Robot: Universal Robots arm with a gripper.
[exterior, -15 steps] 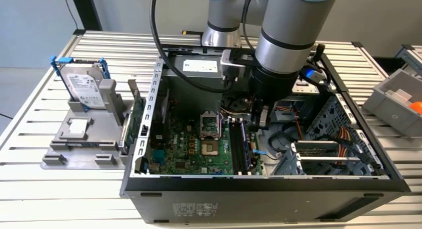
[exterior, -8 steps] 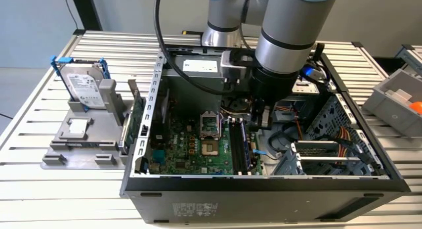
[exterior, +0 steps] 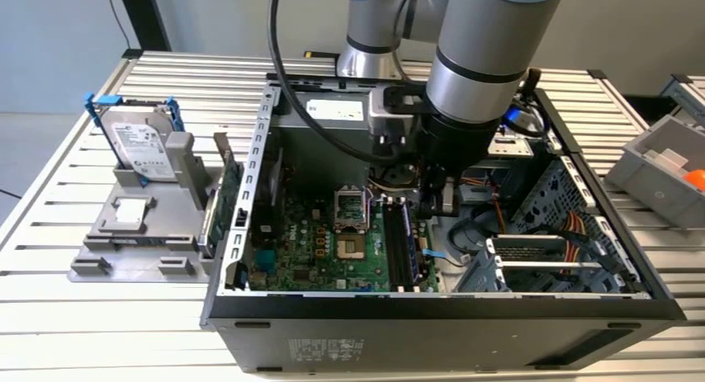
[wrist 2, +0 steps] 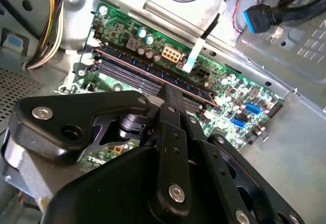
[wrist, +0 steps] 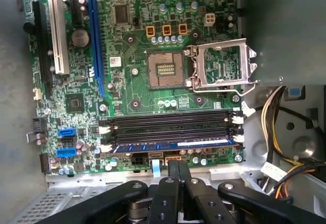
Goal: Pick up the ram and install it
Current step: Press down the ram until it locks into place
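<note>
The ram (wrist: 173,145), a thin bluish stick with small chips, lies along the outermost of the black slots (wrist: 168,124) on the green motherboard (wrist: 127,81). It shows as a long strip in the second wrist view (wrist 2: 153,71) and as a bluish stick in the exterior view (exterior: 402,242). My gripper (wrist: 178,167) is shut, its two black fingers pressed together with nothing between them. The tips sit just beside the ram's middle in both wrist views (wrist 2: 170,92). In the exterior view the gripper (exterior: 435,207) reaches down into the open computer case (exterior: 441,316).
Case walls and a drive cage (exterior: 551,258) with cables (wrist: 277,132) hem in the arm. The CPU socket (wrist: 165,71) lies open beside the slots. Outside the case, a grey fixture holds a hard drive (exterior: 141,143) and a green expansion card (exterior: 220,209). A grey bin (exterior: 666,163) stands at the exterior view's right.
</note>
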